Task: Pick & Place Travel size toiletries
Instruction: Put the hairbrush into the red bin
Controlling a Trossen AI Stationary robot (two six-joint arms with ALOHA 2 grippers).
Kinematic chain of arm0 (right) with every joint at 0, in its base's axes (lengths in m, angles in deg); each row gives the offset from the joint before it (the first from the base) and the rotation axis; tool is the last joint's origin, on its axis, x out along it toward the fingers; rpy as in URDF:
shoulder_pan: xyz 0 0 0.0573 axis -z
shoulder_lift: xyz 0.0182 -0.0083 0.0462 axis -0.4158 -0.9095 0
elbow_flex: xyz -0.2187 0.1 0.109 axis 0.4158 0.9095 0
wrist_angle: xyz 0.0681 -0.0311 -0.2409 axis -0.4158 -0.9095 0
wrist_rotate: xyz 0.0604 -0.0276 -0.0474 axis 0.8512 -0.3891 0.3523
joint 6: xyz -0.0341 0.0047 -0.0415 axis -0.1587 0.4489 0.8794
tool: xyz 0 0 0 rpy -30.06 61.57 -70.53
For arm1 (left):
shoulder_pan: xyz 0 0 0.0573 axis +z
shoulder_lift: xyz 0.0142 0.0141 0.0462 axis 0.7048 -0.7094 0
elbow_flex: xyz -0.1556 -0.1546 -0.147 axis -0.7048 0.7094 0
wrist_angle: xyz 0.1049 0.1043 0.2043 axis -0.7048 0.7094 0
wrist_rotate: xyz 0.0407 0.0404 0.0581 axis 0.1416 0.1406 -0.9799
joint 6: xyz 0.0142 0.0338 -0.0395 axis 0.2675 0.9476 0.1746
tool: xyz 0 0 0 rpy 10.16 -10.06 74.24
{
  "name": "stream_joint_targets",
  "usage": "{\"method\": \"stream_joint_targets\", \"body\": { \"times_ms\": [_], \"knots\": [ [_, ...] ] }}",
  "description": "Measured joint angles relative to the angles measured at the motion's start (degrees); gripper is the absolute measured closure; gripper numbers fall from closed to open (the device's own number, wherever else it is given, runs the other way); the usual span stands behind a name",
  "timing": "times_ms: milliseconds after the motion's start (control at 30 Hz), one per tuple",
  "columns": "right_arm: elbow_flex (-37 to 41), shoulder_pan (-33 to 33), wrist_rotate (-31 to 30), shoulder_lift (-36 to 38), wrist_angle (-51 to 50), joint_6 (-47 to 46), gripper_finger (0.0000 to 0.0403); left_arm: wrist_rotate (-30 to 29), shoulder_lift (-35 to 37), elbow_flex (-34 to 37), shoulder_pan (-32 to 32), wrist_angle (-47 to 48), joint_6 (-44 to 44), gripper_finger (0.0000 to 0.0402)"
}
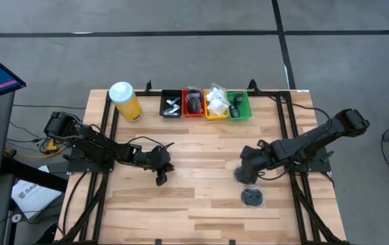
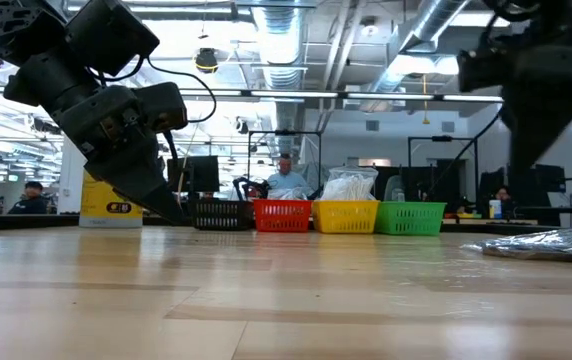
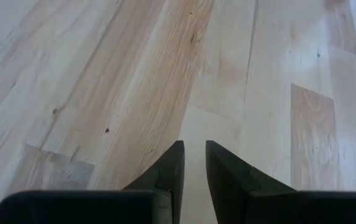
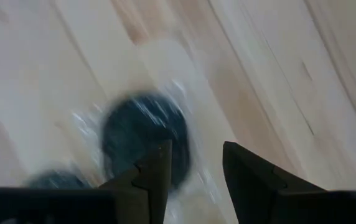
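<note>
Two flat round black discs in clear wrappers lie flat on the table's right half; one sits nearer the near edge, the other shows partly under my right gripper. In the right wrist view a disc lies just beyond my open right gripper, with a second dark disc at the side. The right gripper hangs above the table, touching nothing. My left gripper waits low over bare wood left of centre; its fingers stand a narrow gap apart and hold nothing.
Along the far edge stand a tall yellow canister with a white lid and four small trays: black, red, yellow and green, each holding small items. Bare wood lies between the two arms. People sit in the room behind.
</note>
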Motion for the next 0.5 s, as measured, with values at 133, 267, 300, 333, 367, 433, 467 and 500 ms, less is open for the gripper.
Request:
{"method": "stream_joint_targets", "body": {
  "times_ms": [133,267,300,333,367,433,467,500],
  "knots": [
    [0.0,-1.8,0.0,-0.4,-4.9,-6.0,0.0261,0.0,0.0,0.0,0.0,-0.1,0.0,0.0344],
    [0.0,-3.1,0.1,-0.4,-6.9,-9.0,0.0254,0.0,0.0,0.0,0.0,-0.4,0.3,0.0344],
    [0.0,-3.3,0.1,-0.4,-7.2,-9.8,0.0253,0.0,0.0,0.0,0.0,-0.5,0.3,0.0344],
    [0.0,-3.4,0.2,-0.4,-7.8,-10.7,0.0251,0.0,0.0,0.0,0.0,-0.5,0.3,0.0344],
    [0.0,-3.6,0.3,-0.4,-8.5,-11.4,0.0250,0.0,0.0,0.0,0.0,-0.5,0.3,0.0344],
    [0.0,-3.4,1.3,-0.9,-9.1,-12.4,0.0249,0.0,0.0,0.0,0.0,-0.5,0.3,0.0344],
    [0.0,-3.4,1.8,-1.3,-9.3,-12.7,0.0248,0.0,0.0,0.0,0.0,-0.5,0.3,0.0344],
    [0.0,-3.4,1.9,-1.6,-9.3,-12.7,0.0248,0.0,0.0,0.0,0.0,-0.5,0.3,0.0344]
  ]
}}
